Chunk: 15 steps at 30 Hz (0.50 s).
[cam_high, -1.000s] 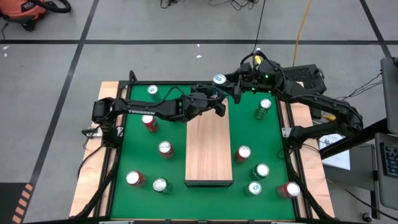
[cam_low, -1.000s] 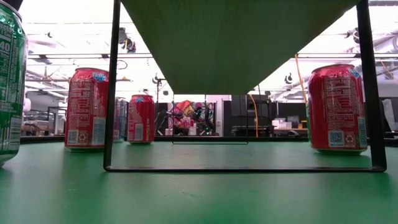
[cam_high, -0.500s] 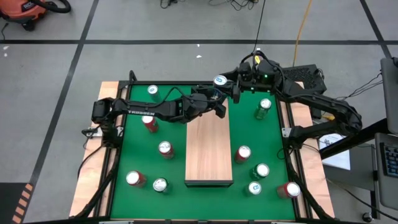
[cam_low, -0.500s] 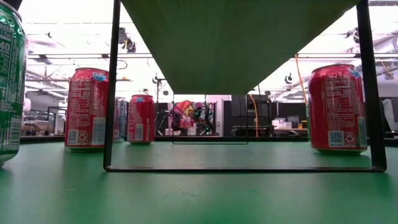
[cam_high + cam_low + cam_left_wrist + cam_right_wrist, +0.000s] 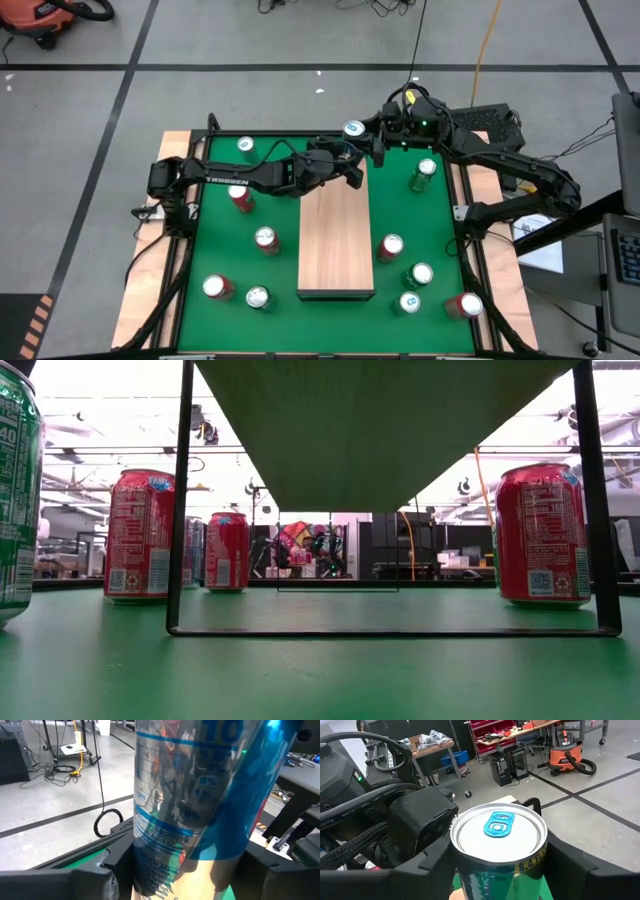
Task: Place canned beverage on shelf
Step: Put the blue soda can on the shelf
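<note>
At the far end of the shelf [image 5: 337, 240], the left gripper [image 5: 350, 163] and the right gripper [image 5: 372, 143] meet around one blue can [image 5: 353, 129], which stands upright above the table's far edge. Both pairs of fingers flank it; I cannot tell which pinches. This looks like a handover; next, one releases and the other lowers the can onto the wood.

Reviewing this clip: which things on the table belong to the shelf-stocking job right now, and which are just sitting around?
In the job:
- blue can, both grippers at it, at the shelf's far end
- shelf, top bare
- left gripper
- right gripper

Lying about:
- red cans and green cans, upright on the green table, either side of the shelf
</note>
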Available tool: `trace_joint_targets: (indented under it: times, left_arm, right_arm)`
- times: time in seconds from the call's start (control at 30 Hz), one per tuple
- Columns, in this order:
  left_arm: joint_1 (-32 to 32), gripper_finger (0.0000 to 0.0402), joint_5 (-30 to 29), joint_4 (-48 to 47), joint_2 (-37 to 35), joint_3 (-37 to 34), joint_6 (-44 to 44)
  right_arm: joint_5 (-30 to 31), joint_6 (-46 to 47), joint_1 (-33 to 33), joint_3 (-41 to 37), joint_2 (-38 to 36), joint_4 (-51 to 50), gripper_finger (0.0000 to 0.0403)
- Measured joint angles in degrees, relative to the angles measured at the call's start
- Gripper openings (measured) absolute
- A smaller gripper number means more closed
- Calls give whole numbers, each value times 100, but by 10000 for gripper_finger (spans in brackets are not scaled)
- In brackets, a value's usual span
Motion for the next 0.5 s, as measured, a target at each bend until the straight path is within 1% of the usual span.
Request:
trace_joint_targets:
  times: [0.1, 0.2, 0.27, 0.37, 0.5]
  left_arm:
    - [-1, 273, 92, -34, -62, 0, -41]
    - [-48, 310, 224, -32, -203, 12, -6]
    - [-66, 331, 451, -116, -307, 20, -31]
    - [-110, 350, 792, -454, -532, 15, -243]
    - [-183, 355, 1038, -1261, -986, 17, -459]
  right_arm:
    - [-46, -73, -42, 0, -50, -30, 241]
    - [-218, -99, -170, -4, -119, -53, 245]
    - [-355, -168, -291, -4, -191, -116, 244]
    - [-825, -313, -486, -4, -221, -130, 240]
    - [-1641, -621, -650, -4, -156, -166, 240]
